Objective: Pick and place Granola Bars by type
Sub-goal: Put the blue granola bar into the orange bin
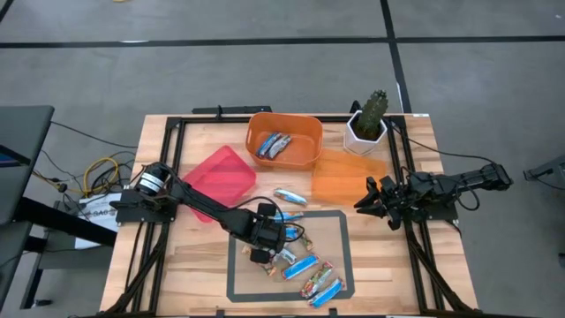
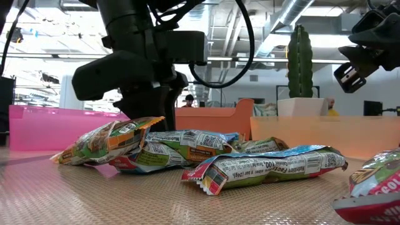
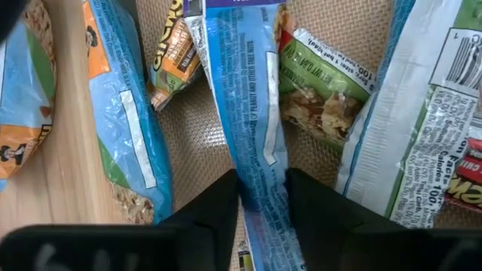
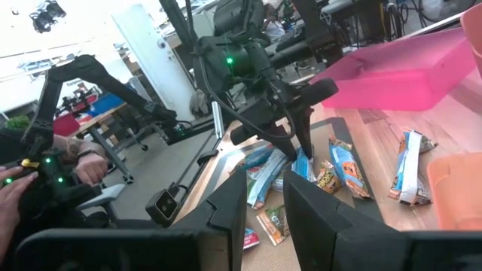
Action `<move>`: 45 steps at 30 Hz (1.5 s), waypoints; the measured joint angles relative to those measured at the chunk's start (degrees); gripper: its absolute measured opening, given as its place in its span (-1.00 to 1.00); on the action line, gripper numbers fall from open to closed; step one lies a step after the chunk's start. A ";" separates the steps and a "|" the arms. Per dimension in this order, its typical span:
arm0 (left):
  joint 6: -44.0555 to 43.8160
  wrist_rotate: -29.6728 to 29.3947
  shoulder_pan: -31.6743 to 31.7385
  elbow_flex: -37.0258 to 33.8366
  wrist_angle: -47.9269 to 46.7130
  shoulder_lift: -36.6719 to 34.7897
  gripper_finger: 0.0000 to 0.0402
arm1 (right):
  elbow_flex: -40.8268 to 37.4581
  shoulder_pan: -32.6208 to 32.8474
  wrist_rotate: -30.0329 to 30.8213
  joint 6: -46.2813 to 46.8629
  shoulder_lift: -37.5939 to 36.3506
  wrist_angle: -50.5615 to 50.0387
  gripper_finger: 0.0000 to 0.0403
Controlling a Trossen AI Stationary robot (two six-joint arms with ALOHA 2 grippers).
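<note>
**Left gripper pinching a blue bar**

From above, I see left gripper (image 1: pixel 267 240) low over the granola bars (image 1: pixel 305 269) piled on the near mat. Its wrist view shows fingers (image 3: pixel 218 207) clamped on a blue-and-white bar (image 3: pixel 252 120); I'd lift straight, avoiding neighbours. Right gripper (image 1: pixel 381 201) waits, slightly parted.

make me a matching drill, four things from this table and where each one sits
Things:
1. left hand
2. right hand
3. orange bin
4. cactus

Places:
A. in a white pot at the table's far right corner
B. closed on a blue bar over the mesh mat
C. holds a few bars, far middle
D. hovering by the flat orange lid

Pairs: 1-B, 2-D, 3-C, 4-A
</note>
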 joint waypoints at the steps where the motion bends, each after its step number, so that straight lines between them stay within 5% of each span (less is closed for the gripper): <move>1: 0.00 -0.02 0.00 0.00 0.00 0.00 -0.59 | 0.02 0.00 0.00 -0.01 0.00 0.01 -0.59; 11: -0.04 -0.10 -0.31 0.72 2.10 -0.01 -0.96 | 0.00 -0.01 0.00 0.02 0.00 -0.01 -0.59; 20: -0.15 -0.41 -1.33 6.79 2.37 -0.02 -0.91 | 0.02 0.01 0.00 0.00 0.00 0.01 -0.59; 35: 5.59 -13.24 -1.18 23.00 1.56 -0.09 -0.93 | 0.01 0.01 0.00 -0.01 -0.02 -0.01 -0.59; 45: 5.47 -13.46 -1.06 23.91 1.15 -0.15 -0.93 | 0.02 0.01 -0.02 0.00 -0.02 -0.02 -0.59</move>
